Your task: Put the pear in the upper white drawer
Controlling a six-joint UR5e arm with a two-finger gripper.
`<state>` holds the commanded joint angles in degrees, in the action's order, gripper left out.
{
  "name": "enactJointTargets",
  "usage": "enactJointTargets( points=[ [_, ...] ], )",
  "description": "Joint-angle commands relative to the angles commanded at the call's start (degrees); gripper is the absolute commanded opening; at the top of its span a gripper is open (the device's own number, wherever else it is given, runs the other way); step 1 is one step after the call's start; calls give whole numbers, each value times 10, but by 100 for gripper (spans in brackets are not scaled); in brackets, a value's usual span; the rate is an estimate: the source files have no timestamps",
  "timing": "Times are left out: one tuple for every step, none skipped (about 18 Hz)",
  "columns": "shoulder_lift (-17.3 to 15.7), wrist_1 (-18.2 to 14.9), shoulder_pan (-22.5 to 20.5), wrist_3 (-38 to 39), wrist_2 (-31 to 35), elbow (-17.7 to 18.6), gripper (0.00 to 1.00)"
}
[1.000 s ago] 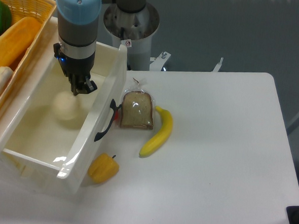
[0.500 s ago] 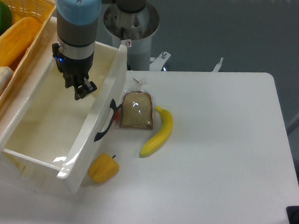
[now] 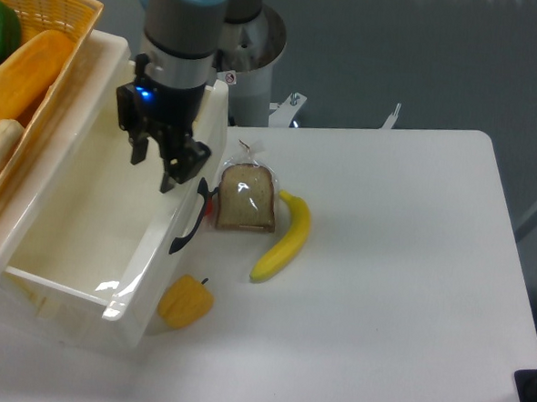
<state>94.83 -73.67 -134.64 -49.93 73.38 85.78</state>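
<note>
The upper white drawer (image 3: pixel 83 244) fills the frame's left, a basket (image 3: pixel 43 14) at upper left. Right of it on the desk (image 3: pixel 400 282) lie bread (image 3: pixel 247 198), then banana (image 3: pixel 284 238); a pepper (image 3: pixel 186 303) sits lower.

You get bright, even overhead light, with soft shadows under the banana (image 3: pixel 282 240). Glare makes only small bright spots at the drawer's front edge; focus is slightly soft throughout.

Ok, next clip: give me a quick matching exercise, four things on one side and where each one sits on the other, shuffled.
Things:
1. gripper
2. bell pepper
3. banana
4. bread slice

Places:
A. on the table right of the bread
B. above the white drawer's right wall
C. beside the drawer's black handle
D. at the drawer's front corner

Pairs: 1-B, 2-D, 3-A, 4-C
</note>
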Motion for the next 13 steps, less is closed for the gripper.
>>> enactJointTargets(
  points=[
    [3,15,-16,5,6,0,93],
    [10,25,-22,13,16,0,96],
    [22,28,-26,18,35,1,98],
    [30,28,-36,18,62,2,99],
    [38,29,-49,14,80,4,100],
    [54,34,-59,12,84,4,100],
    [72,40,-69,9,86,4,100],
    [89,41,-78,-1,91,4,100],
    [108,41,-87,-16,101,4,100],
    [123,41,-91,-28,121,4,100],
    [134,41,-97,-35,145,4,100],
    [144,43,-100,-36,162,4,100],
    [155,48,-106,-37,168,5,100]
  ],
)
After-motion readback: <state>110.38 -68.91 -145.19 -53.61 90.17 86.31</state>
